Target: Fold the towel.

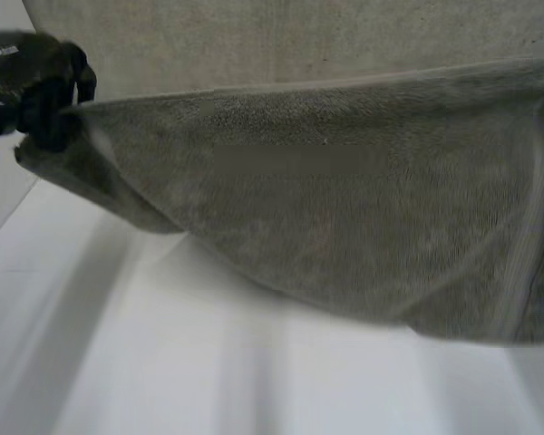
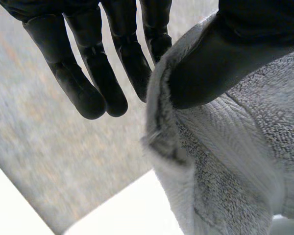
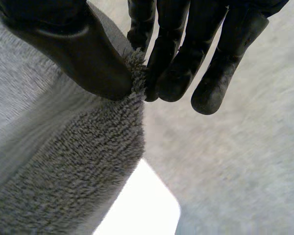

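A corner of the grey towel is pinched between the thumb and fingers of the left hand at the left. The other end of that edge is pinched likewise by the right hand at the right. The edge is held raised over the white table, so the first fold is judged not yet underway, and the towel must next be laid on the table.

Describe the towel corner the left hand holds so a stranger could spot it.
Over the white table a grey towel hangs lifted by its top edge. Follow that edge toward the left arm: the corner is the bunched tip pinched by the left hand, unlike the other end, which the right hand holds.
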`<action>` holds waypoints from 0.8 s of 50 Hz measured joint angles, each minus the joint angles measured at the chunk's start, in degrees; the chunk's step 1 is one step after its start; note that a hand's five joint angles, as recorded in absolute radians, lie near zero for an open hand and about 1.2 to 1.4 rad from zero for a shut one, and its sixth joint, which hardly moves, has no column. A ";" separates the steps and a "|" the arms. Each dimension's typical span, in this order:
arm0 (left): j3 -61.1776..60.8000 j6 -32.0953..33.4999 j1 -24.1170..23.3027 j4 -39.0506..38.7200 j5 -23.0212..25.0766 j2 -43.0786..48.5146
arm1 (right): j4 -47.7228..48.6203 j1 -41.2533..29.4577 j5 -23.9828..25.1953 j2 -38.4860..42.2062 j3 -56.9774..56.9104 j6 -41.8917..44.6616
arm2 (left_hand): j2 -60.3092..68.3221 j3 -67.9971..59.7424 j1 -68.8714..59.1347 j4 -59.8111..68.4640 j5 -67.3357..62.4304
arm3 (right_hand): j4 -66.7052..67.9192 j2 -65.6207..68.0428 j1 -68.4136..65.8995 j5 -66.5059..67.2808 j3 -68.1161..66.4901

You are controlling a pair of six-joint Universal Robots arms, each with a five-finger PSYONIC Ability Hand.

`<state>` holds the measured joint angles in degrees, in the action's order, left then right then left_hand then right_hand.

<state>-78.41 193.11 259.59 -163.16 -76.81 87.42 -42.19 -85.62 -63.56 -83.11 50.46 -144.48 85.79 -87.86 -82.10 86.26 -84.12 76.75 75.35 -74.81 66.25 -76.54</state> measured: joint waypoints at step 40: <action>42.37 -0.70 -9.57 -28.59 -9.55 32.40 | 20.88 -19.99 -18.68 36.46 -49.22 -4.79 | 0.34 -0.25 -0.02 0.00 -0.24 | 0.00 0.45 0.01 0.00 0.00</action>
<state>-36.04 192.41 250.02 -191.74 -86.36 119.82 -21.31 -105.61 -82.24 -46.65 1.24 -149.27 86.13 -88.11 -82.12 86.26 -84.36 76.75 75.80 -74.80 66.25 -76.54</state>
